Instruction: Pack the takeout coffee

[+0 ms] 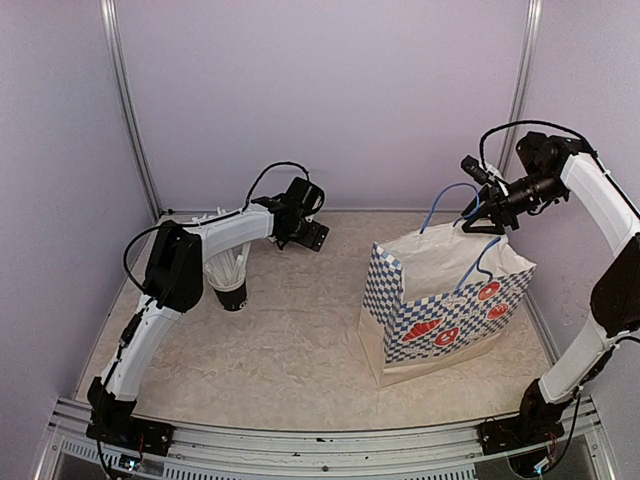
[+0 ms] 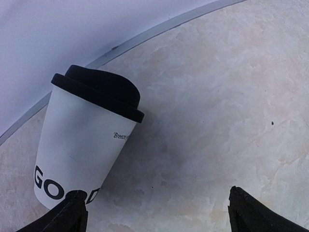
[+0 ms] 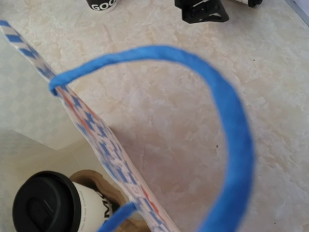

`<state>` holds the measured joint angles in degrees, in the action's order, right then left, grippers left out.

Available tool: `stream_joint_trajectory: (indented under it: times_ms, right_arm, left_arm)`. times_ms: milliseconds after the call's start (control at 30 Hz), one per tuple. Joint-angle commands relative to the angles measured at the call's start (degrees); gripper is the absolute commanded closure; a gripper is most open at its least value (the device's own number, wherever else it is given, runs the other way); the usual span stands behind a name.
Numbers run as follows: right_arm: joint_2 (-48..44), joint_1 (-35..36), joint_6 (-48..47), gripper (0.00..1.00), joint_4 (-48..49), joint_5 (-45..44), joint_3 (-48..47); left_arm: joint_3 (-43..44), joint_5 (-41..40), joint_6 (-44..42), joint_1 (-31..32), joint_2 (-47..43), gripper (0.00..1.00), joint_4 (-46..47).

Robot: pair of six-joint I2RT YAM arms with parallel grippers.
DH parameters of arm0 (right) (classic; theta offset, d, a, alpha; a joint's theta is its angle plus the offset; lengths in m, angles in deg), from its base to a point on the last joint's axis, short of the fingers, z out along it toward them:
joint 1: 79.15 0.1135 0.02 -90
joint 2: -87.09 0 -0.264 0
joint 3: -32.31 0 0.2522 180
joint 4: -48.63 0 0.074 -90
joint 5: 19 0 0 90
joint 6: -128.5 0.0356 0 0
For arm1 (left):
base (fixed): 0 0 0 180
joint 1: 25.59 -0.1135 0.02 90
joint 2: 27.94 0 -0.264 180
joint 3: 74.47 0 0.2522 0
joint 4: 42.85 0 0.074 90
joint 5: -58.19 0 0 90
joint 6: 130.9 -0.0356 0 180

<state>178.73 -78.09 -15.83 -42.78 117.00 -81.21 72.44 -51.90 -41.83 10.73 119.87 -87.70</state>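
In the top view the left arm runs up from its base at 7 o'clock, bends at the elbow and stretches toward 2 o'clock. The left gripper is wide open, its 2 fingers far apart. The right arm stands tall from 5 o'clock and folds toward 9 o'clock. The right gripper tips downward, and its jaws are about half open.

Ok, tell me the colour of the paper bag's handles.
Blue; the handles show best in the right wrist view.

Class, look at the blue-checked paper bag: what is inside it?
Inside the bag, the right wrist view shows one lidded white cup seated in a brown cardboard carrier. The bag's wall hides the rest of the interior.
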Motion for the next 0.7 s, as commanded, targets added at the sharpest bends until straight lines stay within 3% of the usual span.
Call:
stream_joint_trajectory:
  times_ms: [0,233,667]
  right_arm:
    - [-1.10,0.05,0.27,0.50,0.57,1.97,1.07]
    - [-0.64,0.00,0.36,0.49,0.81,2.49,1.67]
    - [0.08,0.19,1.45,0.48,1.49,3.40,2.51]
  left_arm:
    - [0.33,-4.41,-2.22,-0.86,-2.55,0.01,8.21]
    - [3.97,-6.20,-2.35,-2.48,0.61,0.01,9.99]
    - [4.91,2.86,3.52,-5.29,3.66,0.01,8.86]
